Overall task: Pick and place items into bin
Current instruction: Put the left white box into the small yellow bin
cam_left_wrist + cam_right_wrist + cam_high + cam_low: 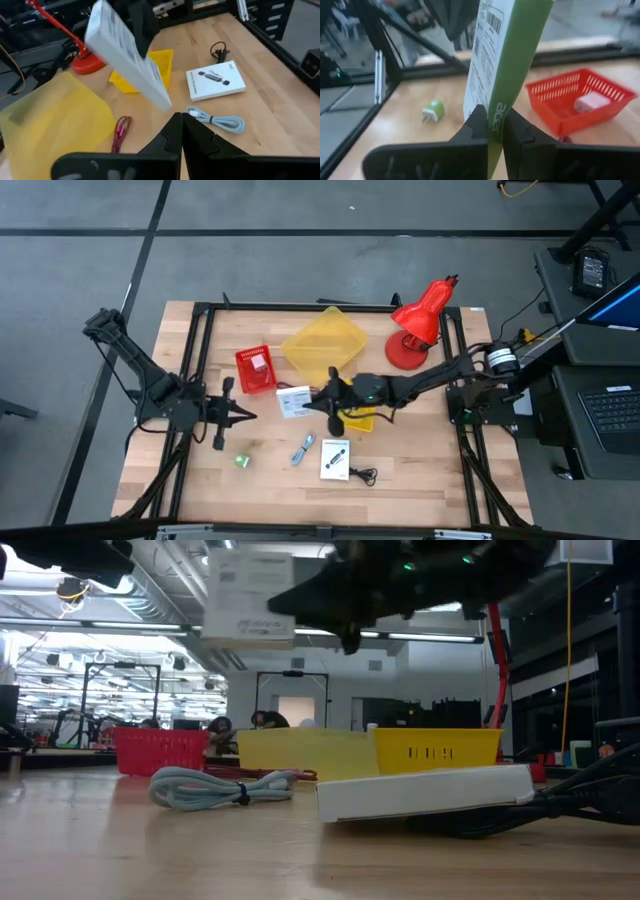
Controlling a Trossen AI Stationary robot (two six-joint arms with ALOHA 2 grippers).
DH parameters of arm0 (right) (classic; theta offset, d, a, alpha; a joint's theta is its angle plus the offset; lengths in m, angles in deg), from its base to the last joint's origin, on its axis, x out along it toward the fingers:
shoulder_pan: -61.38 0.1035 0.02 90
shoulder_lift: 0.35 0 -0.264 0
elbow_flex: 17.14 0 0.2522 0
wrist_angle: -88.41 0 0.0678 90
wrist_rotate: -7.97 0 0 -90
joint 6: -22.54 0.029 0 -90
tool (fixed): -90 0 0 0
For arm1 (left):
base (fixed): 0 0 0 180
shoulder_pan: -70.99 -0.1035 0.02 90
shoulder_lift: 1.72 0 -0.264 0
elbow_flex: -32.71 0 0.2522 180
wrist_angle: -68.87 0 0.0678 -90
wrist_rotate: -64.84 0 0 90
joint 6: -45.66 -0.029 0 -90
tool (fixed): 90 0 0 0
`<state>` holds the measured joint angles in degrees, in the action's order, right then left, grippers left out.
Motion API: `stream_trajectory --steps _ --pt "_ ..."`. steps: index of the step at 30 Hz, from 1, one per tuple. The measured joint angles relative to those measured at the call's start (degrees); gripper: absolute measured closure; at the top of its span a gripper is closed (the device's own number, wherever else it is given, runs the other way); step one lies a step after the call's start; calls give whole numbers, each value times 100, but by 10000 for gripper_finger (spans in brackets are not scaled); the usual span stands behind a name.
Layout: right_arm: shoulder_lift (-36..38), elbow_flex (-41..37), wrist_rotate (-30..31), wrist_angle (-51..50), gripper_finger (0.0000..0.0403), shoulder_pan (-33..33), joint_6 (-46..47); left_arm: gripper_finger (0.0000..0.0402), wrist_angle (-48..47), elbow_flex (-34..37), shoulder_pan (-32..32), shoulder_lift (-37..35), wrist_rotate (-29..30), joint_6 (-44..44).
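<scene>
The right end effector [330, 402] is holding a white box [293, 401] tight between its fingers, lifted above the surface [420, 470] near the red bin [255, 369], which is already holding one small white item. The left end effector [243, 416] is waiting closed and empty. Still lying on the surface are a second box [335, 459], a grey cable [303, 449], a green plug [241, 461] and a black cord [364, 474], so most of the work is remaining.

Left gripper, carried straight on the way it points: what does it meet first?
Probably the white box held up by the right gripper, directly ahead of the left gripper in the high view. Heights are unclear, so it might pass under it.
</scene>
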<state>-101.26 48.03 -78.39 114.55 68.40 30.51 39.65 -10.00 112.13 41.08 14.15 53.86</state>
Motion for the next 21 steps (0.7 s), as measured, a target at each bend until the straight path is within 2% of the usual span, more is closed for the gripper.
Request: stream_trajectory --steps 5,9,13,16,21 --pt "84 -855 -5 1851 392 58 -801 400 107 247 56 -62 429 156" --pt "82 -1155 -19 2575 389 55 -1085 400 217 388 38 -149 455 343" --pt "82 -1133 -6 2600 381 48 -1311 400 307 387 38 -164 459 311" --pt "82 -1128 -21 2588 393 21 -1439 400 351 387 38 -170 465 213" --pt "82 -1124 205 2547 393 -158 -1164 400 368 387 38 -170 470 219"
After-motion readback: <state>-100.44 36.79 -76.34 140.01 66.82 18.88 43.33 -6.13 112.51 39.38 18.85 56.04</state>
